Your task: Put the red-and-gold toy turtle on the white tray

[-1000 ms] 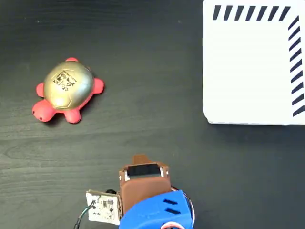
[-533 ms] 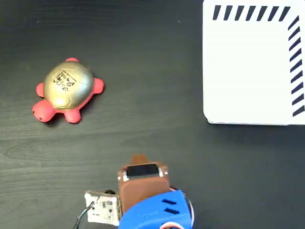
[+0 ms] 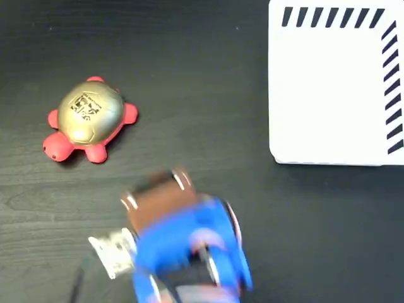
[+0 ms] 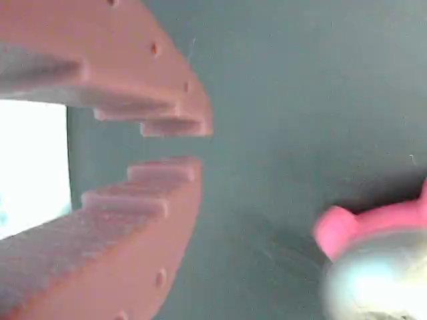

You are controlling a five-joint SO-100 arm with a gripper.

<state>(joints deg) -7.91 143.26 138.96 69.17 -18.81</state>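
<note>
Arm (image 3: 183, 246) swung left (blurred); turtle (image 3: 88, 120) apart from fingers (image 4: 167, 193).

I'm seeing a dark matt table (image 3: 189, 76) with faint wood grain. The red-and-gold toy turtle (image 3: 89, 120) has a glossy metallic-looking shell (legs smoother, softer coral). The white tray (image 3: 328, 95) looks flat, matt. The gripper (image 4: 175, 145) fingers: matt plastic, stepped ridges.

Dark wood-grain table (image 3: 208, 82), red-and-gold toy turtle (image 3: 88, 120) at left, white tray (image 3: 328, 95) at upper right
</note>
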